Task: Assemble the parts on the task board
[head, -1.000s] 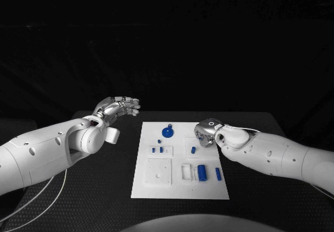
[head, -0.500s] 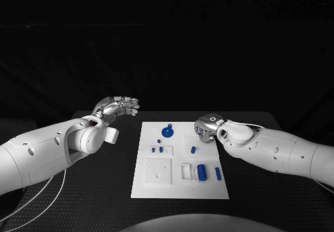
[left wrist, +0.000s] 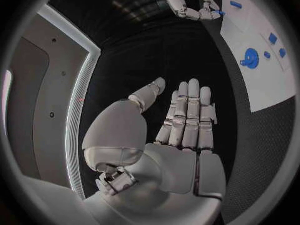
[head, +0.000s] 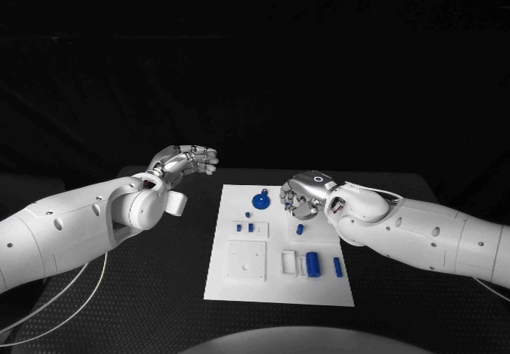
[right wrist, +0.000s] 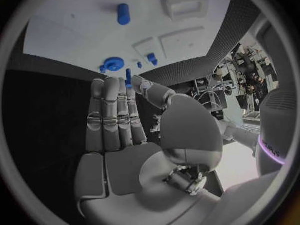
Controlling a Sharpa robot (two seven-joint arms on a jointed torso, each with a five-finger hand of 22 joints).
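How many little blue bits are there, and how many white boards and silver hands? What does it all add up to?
blue pieces: 8, with 7 lying on the board and 1 pinched in the right hand
white task board: 1
silver hands: 2, counting the left hand
Total: 11

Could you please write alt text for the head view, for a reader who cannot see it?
The right hand hovers over the far part of the white task board, above a small blue peg. The left hand is raised off the board's far left corner, holding nothing. Blue parts lie on the board, among them a round blue piece.
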